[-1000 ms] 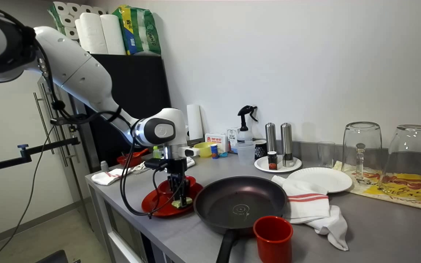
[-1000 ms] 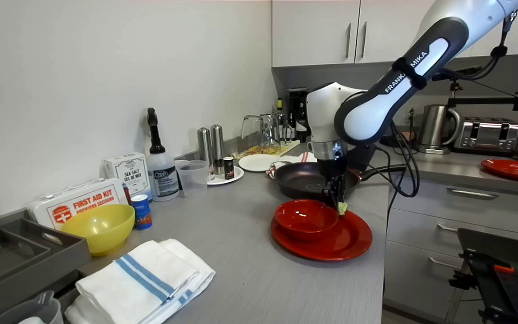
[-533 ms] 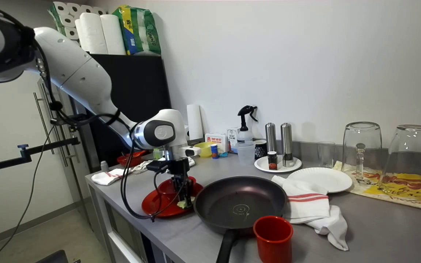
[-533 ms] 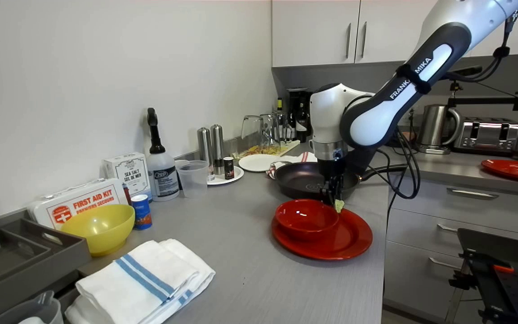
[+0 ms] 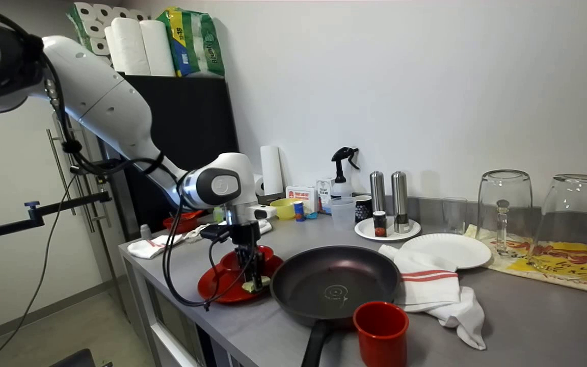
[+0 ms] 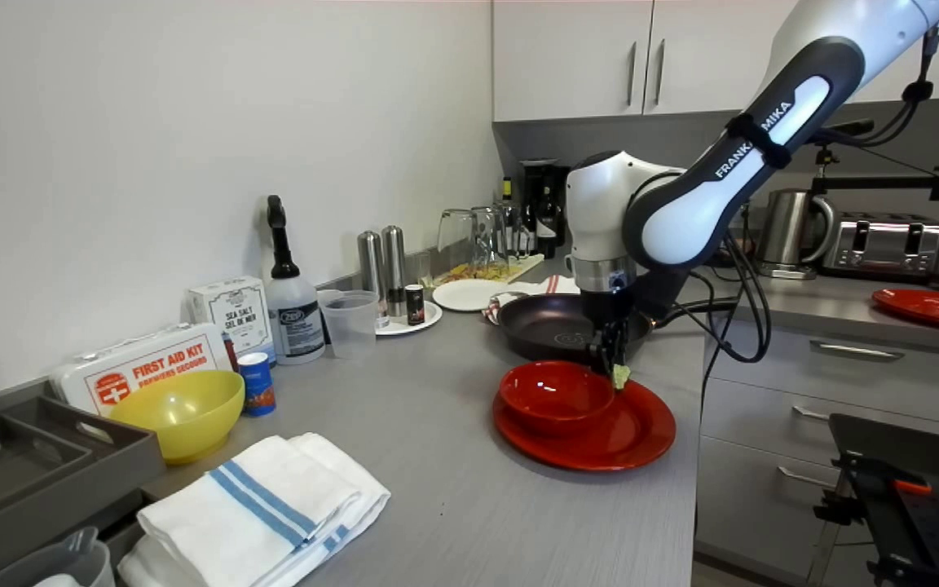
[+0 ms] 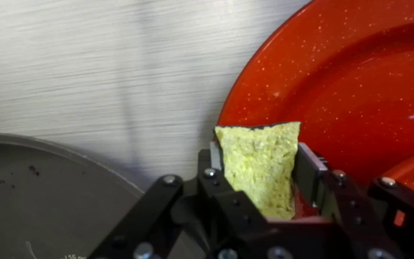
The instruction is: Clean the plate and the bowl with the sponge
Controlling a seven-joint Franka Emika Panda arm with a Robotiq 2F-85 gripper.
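Jaws grip the sponge [image 7: 259, 169] at the edge of the plate [image 7: 340, 97], where overlong strokes could bump the adjacent pan [image 7: 49, 205]

In an exterior view, the wall [image 5: 405, 97] was faced from above the counter [image 5: 538, 326], the pan [image 5: 334, 283] nearer than the plate [image 5: 232, 295]. In an exterior view, the cupboards [image 6: 575, 57] were faced, the pan lying beyond the plate. The pan, plate and wall were shared by both exterior views. In the wrist view, the plate's rim [image 7: 264, 86] was seen from close above.
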